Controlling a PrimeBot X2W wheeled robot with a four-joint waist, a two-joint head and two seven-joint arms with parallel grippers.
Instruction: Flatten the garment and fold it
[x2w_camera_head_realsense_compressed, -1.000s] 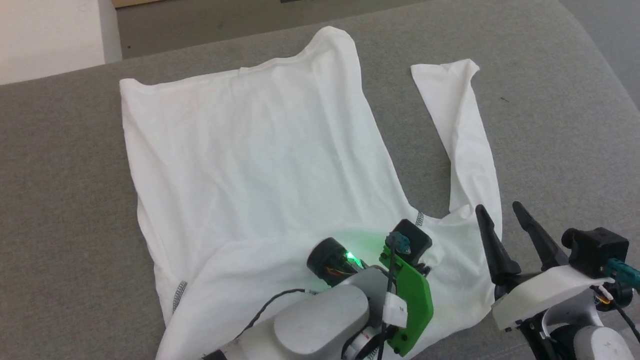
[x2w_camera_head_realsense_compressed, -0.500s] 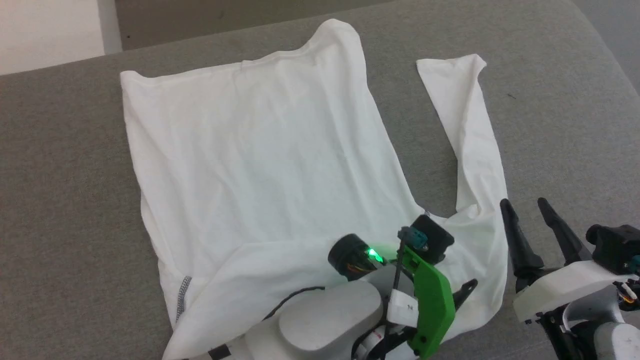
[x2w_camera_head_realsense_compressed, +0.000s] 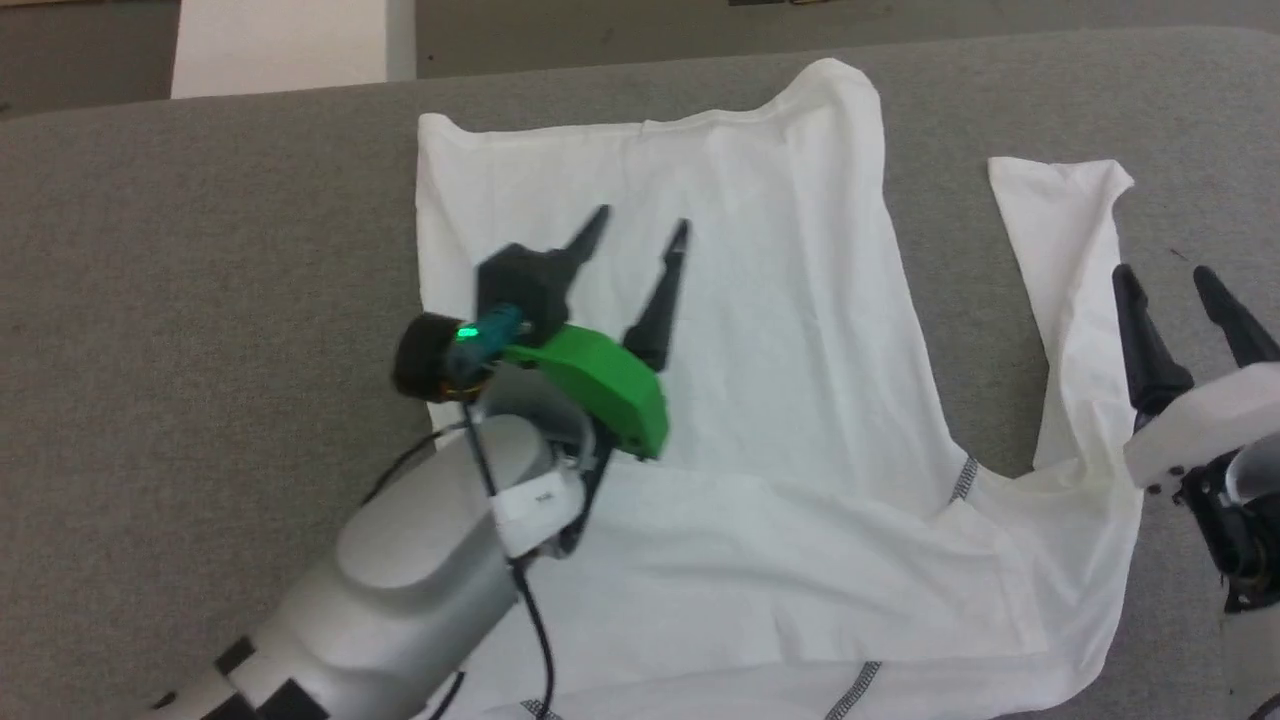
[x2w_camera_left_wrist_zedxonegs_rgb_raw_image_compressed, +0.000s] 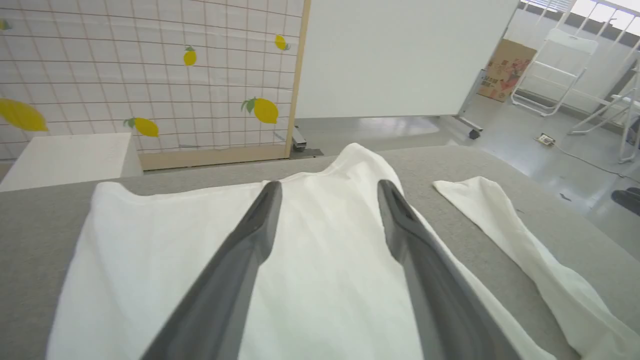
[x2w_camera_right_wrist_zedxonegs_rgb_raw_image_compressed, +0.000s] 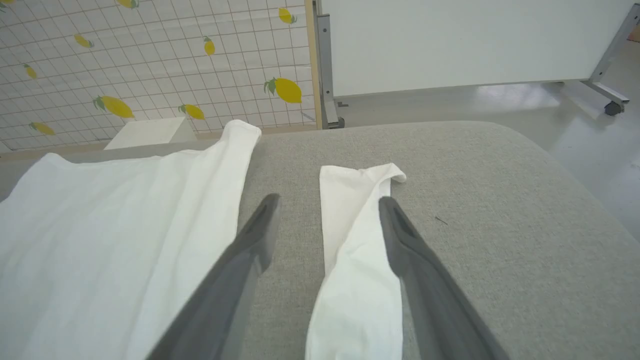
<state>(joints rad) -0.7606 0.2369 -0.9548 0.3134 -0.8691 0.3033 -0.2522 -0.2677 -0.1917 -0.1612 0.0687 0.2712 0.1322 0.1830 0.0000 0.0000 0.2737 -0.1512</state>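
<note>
The garment (x2w_camera_head_realsense_compressed: 780, 330), a white T-shirt, lies spread on the grey padded surface (x2w_camera_head_realsense_compressed: 200, 250), its near part folded over the body. Grey zigzag seams (x2w_camera_head_realsense_compressed: 962, 480) show near the front. One sleeve (x2w_camera_head_realsense_compressed: 1060, 230) stretches away as a narrow strip on the right. My left gripper (x2w_camera_head_realsense_compressed: 635, 225) hovers open over the middle of the shirt with nothing between its fingers; the left wrist view has it (x2w_camera_left_wrist_zedxonegs_rgb_raw_image_compressed: 327, 185) above the white cloth (x2w_camera_left_wrist_zedxonegs_rgb_raw_image_compressed: 325, 300). My right gripper (x2w_camera_head_realsense_compressed: 1165, 278) stands open at the right, straddling the sleeve (x2w_camera_right_wrist_zedxonegs_rgb_raw_image_compressed: 360, 240) in the right wrist view (x2w_camera_right_wrist_zedxonegs_rgb_raw_image_compressed: 330, 199).
A rigid white box (x2w_camera_head_realsense_compressed: 280, 45) stands past the far left edge of the surface. Beyond it are a lemon-print screen (x2w_camera_left_wrist_zedxonegs_rgb_raw_image_compressed: 150, 75) and a white panel on castors (x2w_camera_left_wrist_zedxonegs_rgb_raw_image_compressed: 400, 55). The padded surface rounds off at the right (x2w_camera_right_wrist_zedxonegs_rgb_raw_image_compressed: 550, 165), with floor beyond.
The head camera has shifted. My left gripper has opened, let go of the cloth near the front edge, and risen over the shirt's middle. The right gripper stays open.
</note>
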